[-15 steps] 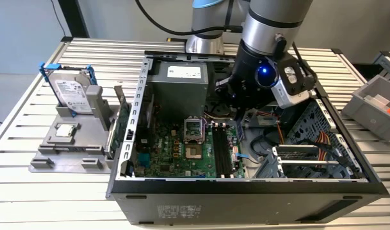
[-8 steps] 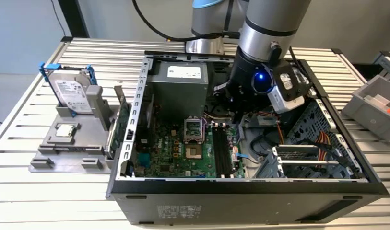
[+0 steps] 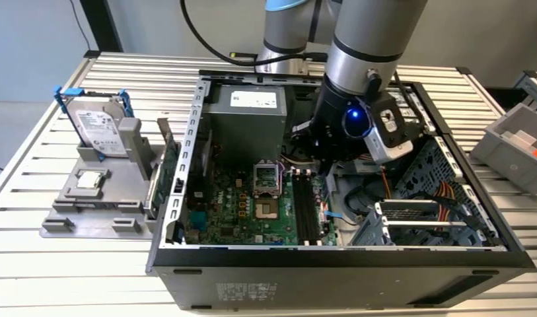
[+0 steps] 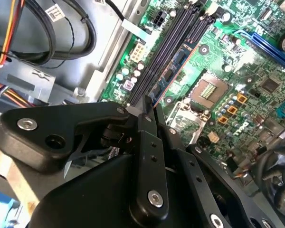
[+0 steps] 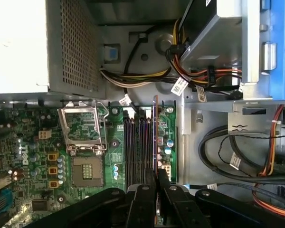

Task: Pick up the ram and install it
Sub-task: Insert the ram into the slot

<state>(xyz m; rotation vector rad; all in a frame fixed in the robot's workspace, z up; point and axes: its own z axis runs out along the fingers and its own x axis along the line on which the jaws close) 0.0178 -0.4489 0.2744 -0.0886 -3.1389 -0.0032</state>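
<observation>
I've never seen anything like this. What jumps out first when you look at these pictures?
The big grey robot arm reaching down into an open computer case on a slatted table. Its black pincer is shut on the ram, a thin stick standing on edge along the black motherboard slots beside the green board. At the exterior view's left, a silver hard drive with blue clips stands upright in a grey holder.
</observation>
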